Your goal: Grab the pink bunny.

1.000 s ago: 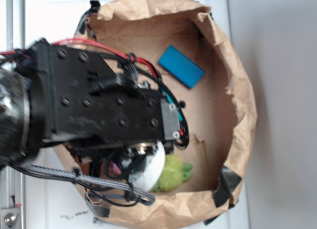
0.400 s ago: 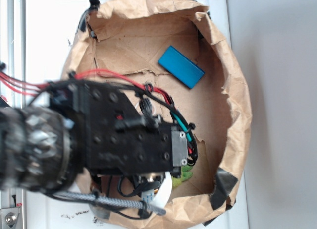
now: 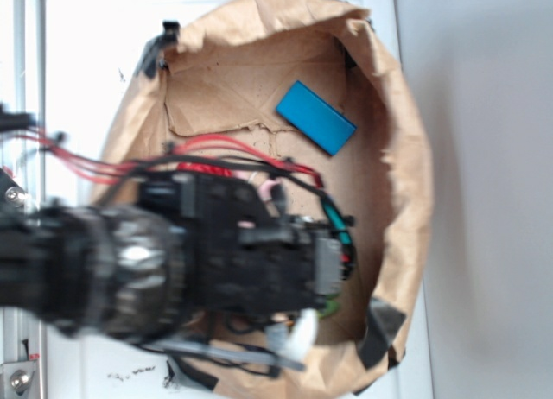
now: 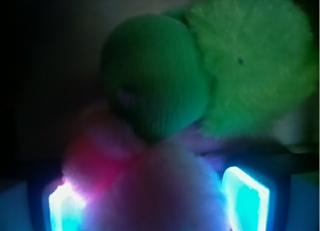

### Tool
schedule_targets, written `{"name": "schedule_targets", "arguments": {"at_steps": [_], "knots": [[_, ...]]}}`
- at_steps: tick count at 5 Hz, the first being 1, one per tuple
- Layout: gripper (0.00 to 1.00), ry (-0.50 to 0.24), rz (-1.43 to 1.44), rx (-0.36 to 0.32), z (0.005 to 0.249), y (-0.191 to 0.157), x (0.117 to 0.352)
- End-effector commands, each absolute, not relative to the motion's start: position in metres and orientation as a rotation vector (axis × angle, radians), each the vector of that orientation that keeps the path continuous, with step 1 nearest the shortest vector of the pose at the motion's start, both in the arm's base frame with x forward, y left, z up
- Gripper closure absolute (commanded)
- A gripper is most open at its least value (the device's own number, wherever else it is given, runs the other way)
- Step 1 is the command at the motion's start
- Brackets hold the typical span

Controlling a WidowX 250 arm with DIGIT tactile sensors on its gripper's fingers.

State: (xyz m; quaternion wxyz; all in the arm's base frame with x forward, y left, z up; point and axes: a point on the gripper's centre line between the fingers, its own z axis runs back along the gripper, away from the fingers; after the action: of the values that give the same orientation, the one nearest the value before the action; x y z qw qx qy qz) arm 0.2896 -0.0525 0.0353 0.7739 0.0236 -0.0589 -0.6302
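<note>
Wrist view dim, pink bunny [image 4: 155,191] blurred between spread end effector [image 4: 159,201] fingers [image 4: 245,196], green plush [image 4: 250,61] behind

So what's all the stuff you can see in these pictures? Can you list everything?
Crumpled brown paper bag: one, tan, lying open on the white surface, holding everything else.
Flat blue rectangular block: one, bright blue, on the bag's floor at the upper right, apart from the arm.
Fuzzy lime-green plush toy: one, green, upper part of the wrist view, just beyond the pink toy; only a sliver shows in the exterior view.
Fluffy pale-pink plush bunny: one, pink, bottom centre of the wrist view, between the two glowing fingers.
Black tape patch: one, black, on the bag's lower right rim.
Robot arm: one, black with red wires, reaching in from the left.
Gripper: one, fingers either side of the bunny; contact unclear.
</note>
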Motion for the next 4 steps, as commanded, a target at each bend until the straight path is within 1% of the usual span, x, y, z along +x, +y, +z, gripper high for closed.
{"name": "schedule_targets", "arguments": {"at_steps": [1,2,3,4], "knots": [[1.00,-0.199,-1.317,0.092,0.058,-0.038,0.306],[1.00,-0.250,-1.240,0.086,0.077,-0.022,0.309],[1.00,-0.334,-1.045,0.053,0.105,-0.001,0.304],[1.00,-0.342,-0.853,0.031,0.136,0.023,0.302]]}}
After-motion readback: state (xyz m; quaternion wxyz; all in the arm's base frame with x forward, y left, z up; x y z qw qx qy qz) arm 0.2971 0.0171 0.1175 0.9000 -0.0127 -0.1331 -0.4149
